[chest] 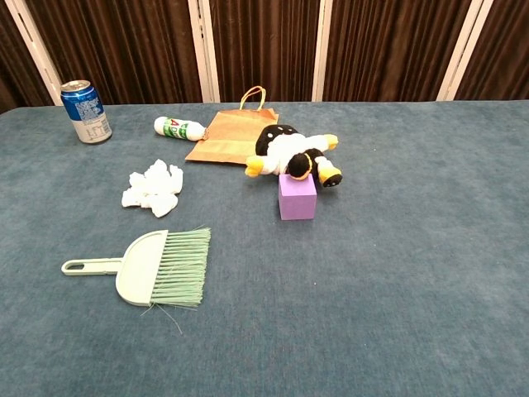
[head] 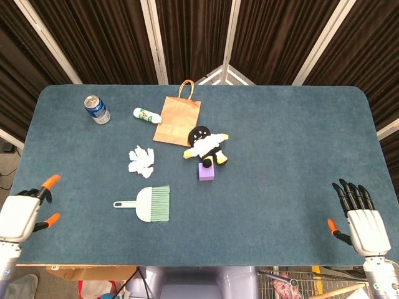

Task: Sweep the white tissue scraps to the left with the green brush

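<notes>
The green brush (head: 147,203) (chest: 147,268) lies flat on the blue table, handle pointing left, bristles right. Just beyond it sits a pile of white tissue scraps (head: 141,161) (chest: 153,188). My left hand (head: 24,212) hovers at the table's near left corner, empty with fingers apart, well left of the brush handle. My right hand (head: 358,216) is at the near right corner, empty, fingers spread and pointing away from me. Neither hand shows in the chest view.
A blue can (head: 96,109) stands at the far left. A small white bottle (head: 146,115), a brown paper bag (head: 177,121), a penguin plush (head: 206,146) and a purple block (head: 206,171) lie behind and right of the scraps.
</notes>
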`<act>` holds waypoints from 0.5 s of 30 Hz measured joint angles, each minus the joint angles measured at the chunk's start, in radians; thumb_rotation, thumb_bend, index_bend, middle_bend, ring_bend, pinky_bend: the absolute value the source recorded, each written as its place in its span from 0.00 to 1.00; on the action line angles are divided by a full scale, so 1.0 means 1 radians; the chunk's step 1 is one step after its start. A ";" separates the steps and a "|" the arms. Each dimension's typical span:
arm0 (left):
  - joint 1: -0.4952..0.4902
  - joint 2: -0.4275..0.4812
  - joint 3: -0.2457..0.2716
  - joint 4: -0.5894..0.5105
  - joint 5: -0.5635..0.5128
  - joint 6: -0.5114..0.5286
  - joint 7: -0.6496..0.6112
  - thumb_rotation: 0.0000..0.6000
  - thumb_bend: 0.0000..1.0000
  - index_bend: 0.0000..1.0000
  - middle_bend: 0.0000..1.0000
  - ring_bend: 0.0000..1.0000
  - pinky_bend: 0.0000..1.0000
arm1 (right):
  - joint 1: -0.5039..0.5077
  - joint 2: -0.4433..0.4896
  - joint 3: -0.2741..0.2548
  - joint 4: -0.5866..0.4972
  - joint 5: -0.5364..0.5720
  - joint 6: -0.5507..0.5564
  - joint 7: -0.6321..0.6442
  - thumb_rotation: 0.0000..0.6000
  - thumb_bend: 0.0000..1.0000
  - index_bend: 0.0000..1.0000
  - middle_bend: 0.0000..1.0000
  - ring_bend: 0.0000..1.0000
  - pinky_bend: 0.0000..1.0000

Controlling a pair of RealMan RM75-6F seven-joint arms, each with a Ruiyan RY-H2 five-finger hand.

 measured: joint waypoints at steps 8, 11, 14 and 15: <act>-0.100 -0.072 -0.040 -0.137 -0.207 -0.204 0.226 1.00 0.26 0.51 1.00 1.00 1.00 | 0.005 0.003 -0.003 0.002 -0.006 -0.008 0.023 1.00 0.36 0.00 0.00 0.00 0.04; -0.139 -0.131 -0.055 -0.161 -0.338 -0.251 0.349 1.00 0.26 0.50 1.00 1.00 1.00 | 0.004 0.007 -0.001 -0.002 -0.006 -0.002 0.035 1.00 0.36 0.00 0.00 0.00 0.04; -0.188 -0.227 -0.075 -0.162 -0.493 -0.274 0.494 1.00 0.30 0.48 1.00 1.00 1.00 | 0.006 0.012 0.002 -0.006 0.004 -0.010 0.044 1.00 0.36 0.00 0.00 0.00 0.04; -0.197 -0.245 -0.079 -0.161 -0.519 -0.276 0.518 1.00 0.31 0.47 1.00 1.00 1.00 | 0.007 0.014 0.003 -0.008 0.006 -0.012 0.045 1.00 0.36 0.00 0.00 0.00 0.04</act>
